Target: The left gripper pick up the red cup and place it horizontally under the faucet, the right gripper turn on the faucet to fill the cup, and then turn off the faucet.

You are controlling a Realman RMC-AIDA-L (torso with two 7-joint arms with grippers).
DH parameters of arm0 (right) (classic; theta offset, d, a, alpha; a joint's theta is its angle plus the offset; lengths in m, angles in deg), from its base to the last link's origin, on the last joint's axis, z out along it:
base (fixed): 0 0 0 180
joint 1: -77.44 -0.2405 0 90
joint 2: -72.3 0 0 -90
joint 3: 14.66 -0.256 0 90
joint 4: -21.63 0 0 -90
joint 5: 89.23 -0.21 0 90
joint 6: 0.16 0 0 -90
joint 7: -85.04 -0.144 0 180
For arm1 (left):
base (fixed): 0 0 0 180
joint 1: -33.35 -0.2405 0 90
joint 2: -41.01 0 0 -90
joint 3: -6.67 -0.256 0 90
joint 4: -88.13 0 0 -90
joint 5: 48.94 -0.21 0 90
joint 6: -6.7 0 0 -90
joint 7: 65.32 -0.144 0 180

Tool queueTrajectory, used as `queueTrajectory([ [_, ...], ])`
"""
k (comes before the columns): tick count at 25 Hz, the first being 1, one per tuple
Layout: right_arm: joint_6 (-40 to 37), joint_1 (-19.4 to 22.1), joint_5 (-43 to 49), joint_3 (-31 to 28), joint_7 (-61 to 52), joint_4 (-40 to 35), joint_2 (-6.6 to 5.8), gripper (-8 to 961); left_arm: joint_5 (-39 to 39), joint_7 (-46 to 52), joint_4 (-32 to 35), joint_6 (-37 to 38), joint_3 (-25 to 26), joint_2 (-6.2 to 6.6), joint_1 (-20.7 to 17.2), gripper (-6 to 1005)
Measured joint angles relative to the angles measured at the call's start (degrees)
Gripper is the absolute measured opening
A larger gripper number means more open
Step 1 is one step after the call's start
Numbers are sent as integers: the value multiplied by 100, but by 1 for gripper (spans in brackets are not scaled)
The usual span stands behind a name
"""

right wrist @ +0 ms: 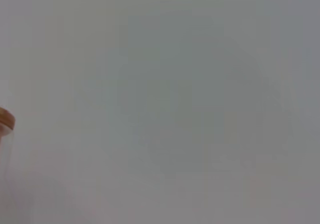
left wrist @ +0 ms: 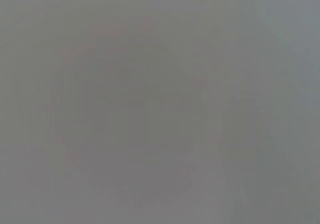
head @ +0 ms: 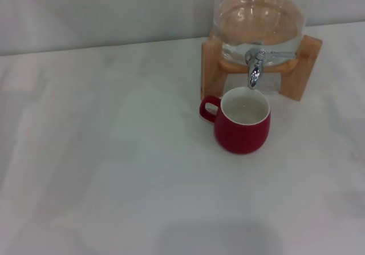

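The red cup (head: 242, 124) stands upright on the white table, its white inside facing up and its loop handle pointing left. Directly above its rim hangs the spout of the chrome faucet (head: 254, 68), whose thin lever sticks out to the right. The faucet is fitted to a clear glass jar (head: 259, 21) holding water, set on a wooden stand (head: 305, 67). Neither gripper shows in the head view. The left wrist view is a blank grey surface. The right wrist view shows pale surface and a sliver of wood (right wrist: 6, 120) at one edge.
The white table (head: 114, 152) stretches wide to the left of and in front of the cup. A pale wall runs along the back behind the jar.
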Motion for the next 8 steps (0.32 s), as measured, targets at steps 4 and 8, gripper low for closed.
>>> queueTrajectory([
  [4,-10,-27,-63,-2,11,-9,0,598,2,-1,32,-63,0,-9,19,861],
  [8,-39,-59,-101,-5,15,-12,2,598,3,-2,39,-67,-4,-13,30,861],
])
